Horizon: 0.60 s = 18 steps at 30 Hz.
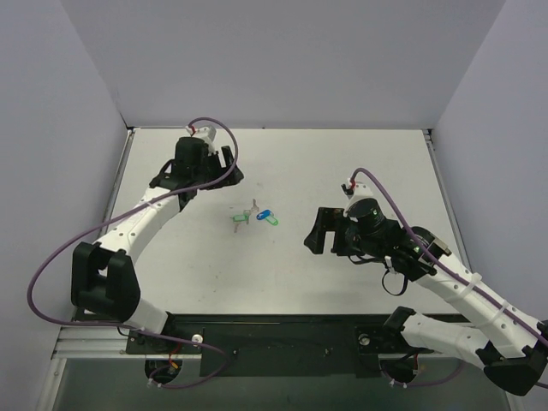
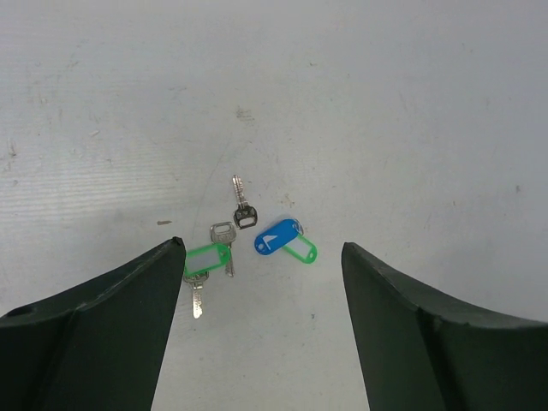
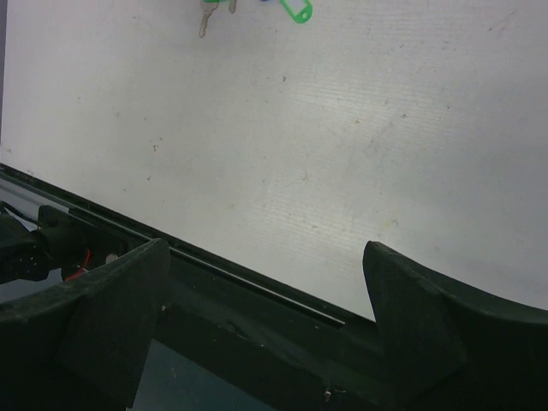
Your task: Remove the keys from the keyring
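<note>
The keys lie loose on the white table [image 1: 360, 171], in a small cluster [image 1: 255, 217] at its middle. In the left wrist view I see a black-headed key [image 2: 242, 205], a bare silver key [image 2: 224, 239], a key under a green plastic head [image 2: 206, 259], and a blue head [image 2: 276, 236] lying over another green one [image 2: 303, 251]. I cannot make out a keyring. My left gripper [image 2: 263, 248] [image 1: 229, 167] hangs open above and behind the cluster, holding nothing. My right gripper [image 3: 265, 248] [image 1: 315, 233] is open and empty, right of the keys [image 3: 297, 10].
Grey walls close in the table at the back and both sides. A black rail [image 3: 257, 300] runs along the table's near edge, under the right gripper. Purple cables [image 1: 111, 224] loop along both arms.
</note>
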Tool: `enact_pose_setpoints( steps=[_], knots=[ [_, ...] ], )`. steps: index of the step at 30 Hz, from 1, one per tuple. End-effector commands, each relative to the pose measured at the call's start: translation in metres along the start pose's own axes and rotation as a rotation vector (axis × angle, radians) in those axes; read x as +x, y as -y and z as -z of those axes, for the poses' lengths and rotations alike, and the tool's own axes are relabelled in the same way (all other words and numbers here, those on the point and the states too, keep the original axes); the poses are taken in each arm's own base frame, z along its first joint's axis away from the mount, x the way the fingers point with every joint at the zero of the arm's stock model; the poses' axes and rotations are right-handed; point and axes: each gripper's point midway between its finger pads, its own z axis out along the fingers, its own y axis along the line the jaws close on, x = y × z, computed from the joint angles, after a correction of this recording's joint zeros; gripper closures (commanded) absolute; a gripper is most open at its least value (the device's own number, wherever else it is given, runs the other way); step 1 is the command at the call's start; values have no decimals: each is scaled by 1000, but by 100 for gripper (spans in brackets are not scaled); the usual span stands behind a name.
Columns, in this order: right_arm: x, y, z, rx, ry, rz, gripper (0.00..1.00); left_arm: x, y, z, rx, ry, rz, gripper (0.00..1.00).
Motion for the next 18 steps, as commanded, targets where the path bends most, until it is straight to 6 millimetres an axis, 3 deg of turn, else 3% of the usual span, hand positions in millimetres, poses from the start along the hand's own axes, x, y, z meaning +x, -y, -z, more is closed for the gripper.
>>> enact_pose_setpoints(
  steps=[1, 4, 7, 10, 18],
  knots=[
    [-4, 9, 5, 40, 37, 10, 10, -45, 36, 43, 120, 134, -30, 16],
    [-7, 12, 6, 54, 55, 20, 9, -47, 36, 66, 118, 166, -61, 15],
    [-11, 15, 7, 69, 75, 39, 9, -34, 25, 81, 88, 165, -90, 14],
    [-17, 20, 10, 92, 115, 46, 9, -31, 21, 109, 79, 213, -129, 13],
    [-37, 28, 19, 119, 235, 61, 7, 11, -2, 146, 42, 201, -157, 9]
  ],
)
